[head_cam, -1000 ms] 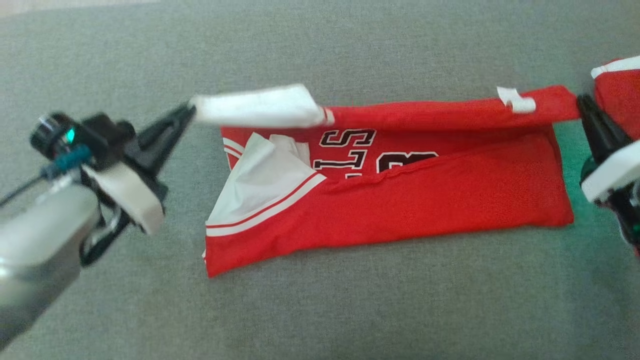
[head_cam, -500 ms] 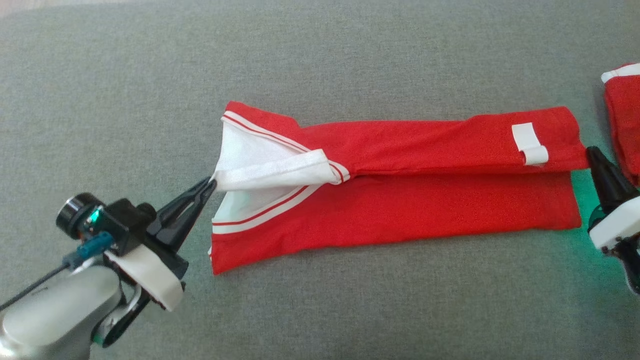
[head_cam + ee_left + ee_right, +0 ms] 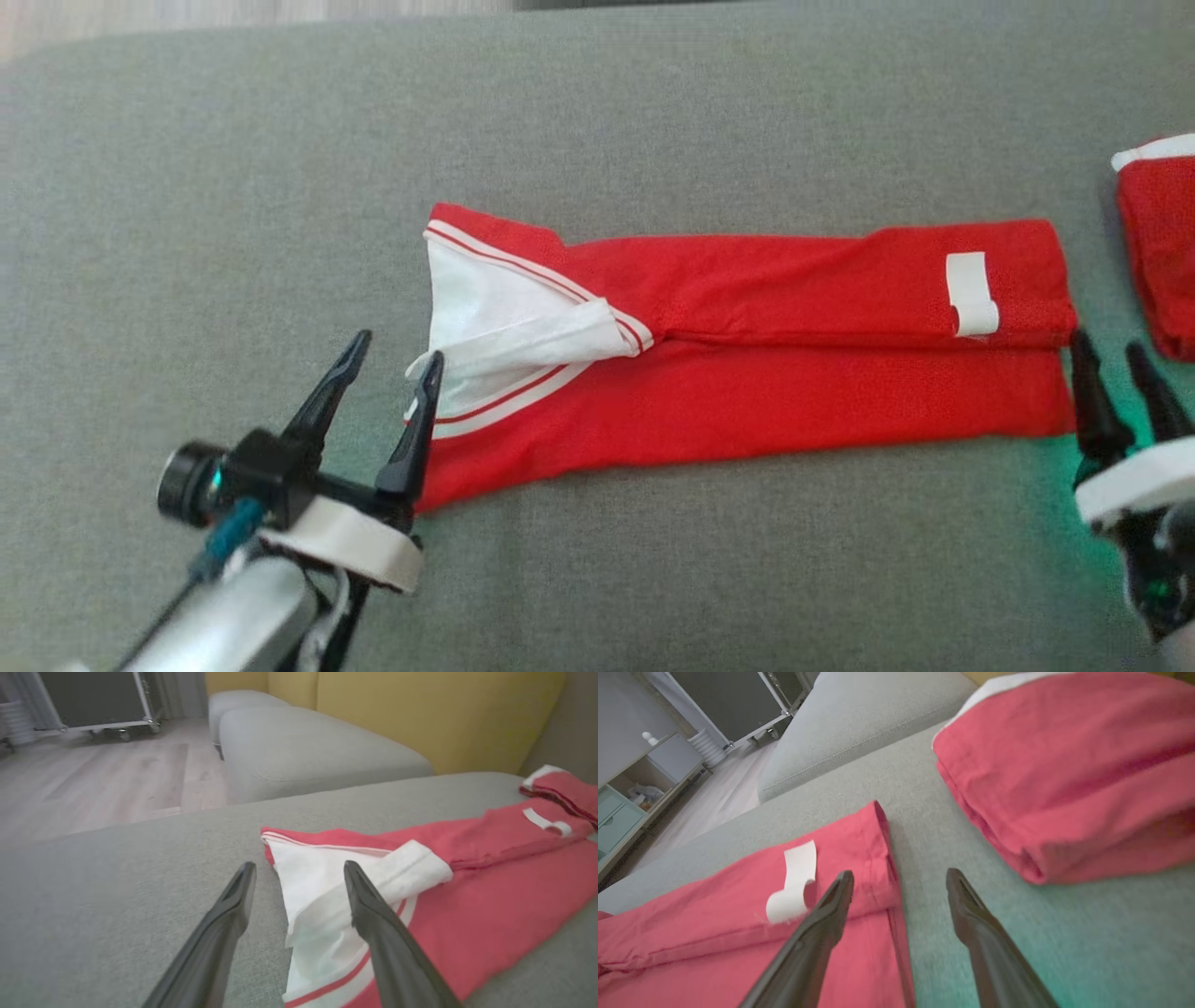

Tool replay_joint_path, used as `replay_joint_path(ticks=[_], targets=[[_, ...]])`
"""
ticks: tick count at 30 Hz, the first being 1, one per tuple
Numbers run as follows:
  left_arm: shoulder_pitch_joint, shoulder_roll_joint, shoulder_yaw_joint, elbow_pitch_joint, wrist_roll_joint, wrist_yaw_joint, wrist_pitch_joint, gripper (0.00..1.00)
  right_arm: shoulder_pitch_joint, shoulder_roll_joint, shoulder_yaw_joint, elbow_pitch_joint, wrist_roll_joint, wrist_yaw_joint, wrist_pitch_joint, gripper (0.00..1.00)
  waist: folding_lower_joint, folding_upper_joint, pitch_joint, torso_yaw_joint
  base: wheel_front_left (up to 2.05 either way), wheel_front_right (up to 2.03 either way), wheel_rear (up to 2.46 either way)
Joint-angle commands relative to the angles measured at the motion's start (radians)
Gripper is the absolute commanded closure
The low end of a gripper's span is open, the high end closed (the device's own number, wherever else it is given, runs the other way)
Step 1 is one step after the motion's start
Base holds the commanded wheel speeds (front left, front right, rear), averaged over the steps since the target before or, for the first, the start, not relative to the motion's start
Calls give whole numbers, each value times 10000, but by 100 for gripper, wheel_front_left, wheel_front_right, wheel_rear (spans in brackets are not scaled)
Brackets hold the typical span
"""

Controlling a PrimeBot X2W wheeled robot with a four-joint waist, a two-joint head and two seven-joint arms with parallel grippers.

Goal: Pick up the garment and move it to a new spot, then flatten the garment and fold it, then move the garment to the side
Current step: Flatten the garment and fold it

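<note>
left fingers (image 3: 327, 392) are standing wide apart, gripping nothing, garment's (image 3: 747, 392) white collar corner (image 3: 327, 891) lying btwn them. right fingers (image 3: 1090, 392) are gaping empty too, hem edge (image 3: 885, 858) btwn them. prob worth smoothing collar flat b4 pinching both ends evenly for next fold.

Red garment (image 3: 747, 373) w/ white trim, folded lengthwise, flat

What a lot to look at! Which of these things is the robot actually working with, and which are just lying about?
In the job:
- the red and white shirt, folded into a long strip on the sofa
- the left gripper and right gripper, both open, one at each end

Just lying about:
- the folded red bundle at the right
- the yellow backrest
- the wooden floor
</note>
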Motion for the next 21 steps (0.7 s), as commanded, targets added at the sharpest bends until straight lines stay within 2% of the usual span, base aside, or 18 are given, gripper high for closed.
replay_joint_path(ticks=[1,2,5,8,9,11,16,21], targets=[[329,-102,1174,-583,434,335,-95,0,153,-59,-113,-216,-148,-7,-101,0,0,-1,-211,80,0,0,0],[780,-399,1709,-842,704,503,-95,0,219,58,-255,-174,-235,-7,-92,0,0,-1,-277,139,0,0,0],[1951,-1167,2897,-1447,1773,643,-95,0,294,342,-738,12,-483,-7,-80,0,0,-1,-458,425,0,0,0],[2852,-1830,3677,-1782,2786,683,-95,0,213,541,-1166,300,-789,-7,7,0,0,-1,-638,728,0,0,0],[2852,-1830,3677,-1782,2786,683,-95,0,213,541,-1166,300,-789,-7,7,0,0,-1,-638,728,0,0,0],[3310,-2222,4061,-1922,3362,729,-95,0,82,666,-1410,597,-1044,-7,158,0,0,-1,-733,922,0,0,0],[3943,-2984,4397,-2157,4455,422,-95,0,-359,990,-2069,1794,-1742,-7,695,0,0,-1,-894,1401,0,0,0],[4177,-3459,4675,-2116,4988,-36,-95,0,-932,1420,-2383,2893,-2383,-7,1136,0,0,-1,-948,1610,0,0,0]])
